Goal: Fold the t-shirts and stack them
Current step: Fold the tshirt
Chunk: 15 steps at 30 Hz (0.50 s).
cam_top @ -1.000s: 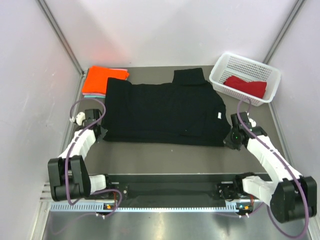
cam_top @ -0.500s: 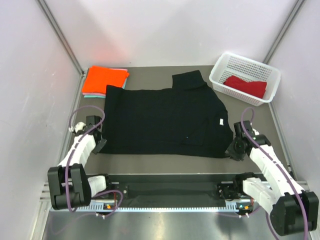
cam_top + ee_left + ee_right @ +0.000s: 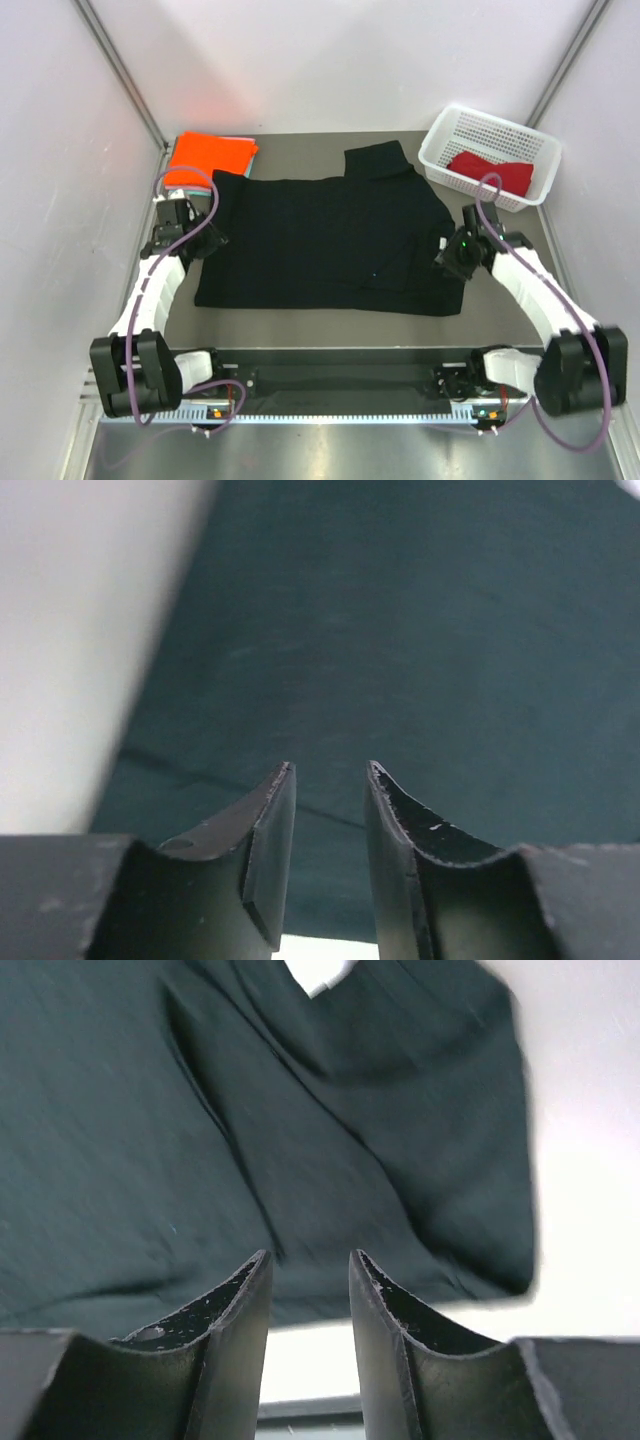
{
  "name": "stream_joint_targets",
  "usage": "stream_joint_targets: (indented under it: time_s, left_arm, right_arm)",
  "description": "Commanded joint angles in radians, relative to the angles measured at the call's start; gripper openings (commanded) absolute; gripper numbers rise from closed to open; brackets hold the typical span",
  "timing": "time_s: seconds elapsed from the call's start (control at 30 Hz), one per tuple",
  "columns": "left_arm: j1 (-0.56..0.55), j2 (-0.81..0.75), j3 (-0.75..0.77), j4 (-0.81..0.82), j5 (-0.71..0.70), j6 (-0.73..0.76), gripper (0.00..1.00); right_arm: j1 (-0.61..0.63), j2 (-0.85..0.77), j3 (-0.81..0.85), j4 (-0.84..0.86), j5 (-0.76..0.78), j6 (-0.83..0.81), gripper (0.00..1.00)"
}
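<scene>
- The top view is bright and evenly lit, with soft shadows; the folded bright orange cloth tee [image 3: 208, 157] casts a reddish glow on the pale back wall.
- Both wrist views tint the large black cloth tee [image 3: 400, 630] teal and wash the bare table top [image 3: 590, 1160] white.
- The right wrist view is blurred.

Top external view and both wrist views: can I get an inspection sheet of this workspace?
Surface: grey-brown table, largely covered by cloth.
Job's things: large black cloth t-shirt spread mid-table; folded bright orange t-shirt at the far left, on a pale teal one; dark red t-shirt in the white plastic mesh basket, far right.
Clutter: nothing seen.
Grippers: left gripper and right gripper open, empty, over the black shirt's side edges.
Cables: purple cables loop above both wrists.
Surroundings: pale walls, metal corner posts.
</scene>
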Motion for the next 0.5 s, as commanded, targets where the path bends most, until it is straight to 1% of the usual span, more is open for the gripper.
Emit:
stream_joint_targets:
  time_s: [0.0,0.1,0.17,0.2,0.23,0.37,0.43,0.47]
  left_arm:
    - [0.0,0.049,0.032,0.113,0.192,0.087,0.39]
    - [0.0,0.122,0.087,0.059,0.183,0.107,0.38]
    - [0.001,0.136,0.09,0.059,0.092,0.08,0.38]
    - [0.0,0.136,0.081,0.071,0.037,0.029,0.38]
    - [0.0,0.131,0.077,0.074,-0.066,-0.002,0.4]
    - [0.001,0.1,0.066,0.07,-0.223,-0.06,0.43]
    - [0.003,0.085,0.055,0.061,-0.273,-0.085,0.45]
    - [0.001,0.084,0.049,0.053,-0.325,-0.135,0.47]
  right_arm:
    - [0.008,0.138,0.106,0.116,-0.006,-0.043,0.37]
    - [0.014,0.21,0.136,0.167,-0.029,-0.03,0.37]
    - [0.017,0.243,0.152,0.178,-0.012,0.001,0.37]
    - [0.022,0.276,0.167,0.173,-0.008,0.013,0.37]
    - [0.023,0.292,0.173,0.175,-0.003,0.025,0.36]
    - [0.042,0.349,0.191,0.224,0.0,0.067,0.36]
    - [0.049,0.385,0.201,0.245,0.002,0.073,0.37]
    - [0.052,0.399,0.214,0.248,0.002,0.078,0.37]
